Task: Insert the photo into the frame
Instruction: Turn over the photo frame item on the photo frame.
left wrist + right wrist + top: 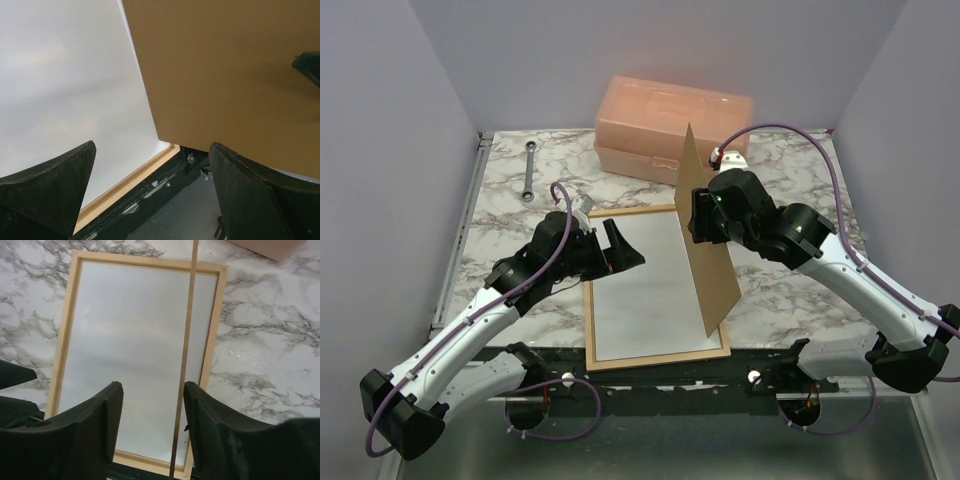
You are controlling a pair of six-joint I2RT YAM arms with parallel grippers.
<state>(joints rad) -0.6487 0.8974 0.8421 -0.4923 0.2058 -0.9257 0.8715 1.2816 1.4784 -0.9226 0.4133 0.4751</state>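
Observation:
The frame (660, 355) lies flat on the marble table between the arms. The photo (645, 290) lies inside it, its plain white back up. A brown backing panel (705, 240) stands on edge over the frame's right side, tilted. My right gripper (152, 390) is open astride the panel's thin edge (186, 340), which runs close beside the right finger with a wide gap to the left finger. My left gripper (152, 165) is open with nothing between its fingers. It hovers over the frame's left side (130, 180), facing the panel (225, 70) and the photo (65, 75).
A peach plastic box (670, 125) stands at the back, behind the panel. A metal wrench (529, 170) lies at the back left. The table's black front rail (660, 375) runs just below the frame. Grey walls close in the sides.

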